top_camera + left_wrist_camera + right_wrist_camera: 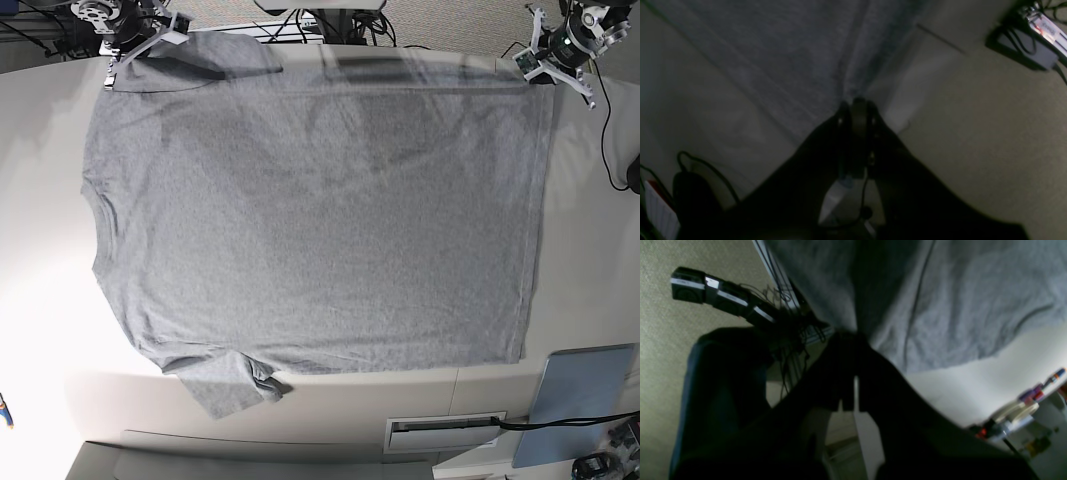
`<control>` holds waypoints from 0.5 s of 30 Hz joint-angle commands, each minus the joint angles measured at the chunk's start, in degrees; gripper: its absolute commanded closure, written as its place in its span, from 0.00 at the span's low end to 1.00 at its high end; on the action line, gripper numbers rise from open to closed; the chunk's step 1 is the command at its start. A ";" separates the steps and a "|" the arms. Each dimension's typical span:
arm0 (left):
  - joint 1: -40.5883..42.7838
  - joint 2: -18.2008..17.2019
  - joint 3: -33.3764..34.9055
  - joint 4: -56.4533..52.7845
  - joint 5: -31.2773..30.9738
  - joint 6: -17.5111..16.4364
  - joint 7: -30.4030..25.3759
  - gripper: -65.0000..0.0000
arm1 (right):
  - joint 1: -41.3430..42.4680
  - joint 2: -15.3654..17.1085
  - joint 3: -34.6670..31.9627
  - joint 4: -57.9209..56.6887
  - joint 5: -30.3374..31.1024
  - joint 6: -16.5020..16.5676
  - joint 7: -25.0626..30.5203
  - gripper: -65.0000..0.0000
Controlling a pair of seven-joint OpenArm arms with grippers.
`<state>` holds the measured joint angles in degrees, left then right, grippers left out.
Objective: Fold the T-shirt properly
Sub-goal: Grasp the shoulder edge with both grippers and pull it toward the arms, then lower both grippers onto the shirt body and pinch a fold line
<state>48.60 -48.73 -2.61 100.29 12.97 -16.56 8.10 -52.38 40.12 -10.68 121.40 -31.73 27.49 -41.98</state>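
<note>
**Grey T-shirt held at 2 far corners, spread over the table**

The large heather-grey cotton T-shirt (320, 220) is seen spread plain side up across the pale tabletop (40, 330), collar to the base view's left. Its far edge is lifted: the left gripper (858, 103) is pressed together on the hem corner, the right gripper (853, 335) on the sleeve-side corner. The fabric is judged light, soft and limp, likely to sag and crease between holds; corners and seams are the best places to be gripped. A light-blue flat rectangular panel (585, 390) lies near the table's front edge. Carpet and cabling are visible beyond the table.
</note>
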 commanded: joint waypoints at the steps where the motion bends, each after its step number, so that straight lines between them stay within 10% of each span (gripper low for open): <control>1: 1.09 -0.50 -0.24 0.15 0.22 -2.58 0.59 1.00 | -0.11 0.68 0.28 0.85 -1.40 -1.92 0.20 1.00; 15: 0.57 -0.50 -0.33 1.99 0.31 0.76 -0.59 1.00 | 6.88 0.68 0.28 0.85 0.92 -4.00 1.20 1.00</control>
<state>48.73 -48.60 -2.72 101.75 13.43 -15.44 7.66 -45.28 40.07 -10.68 121.40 -30.02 24.16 -40.95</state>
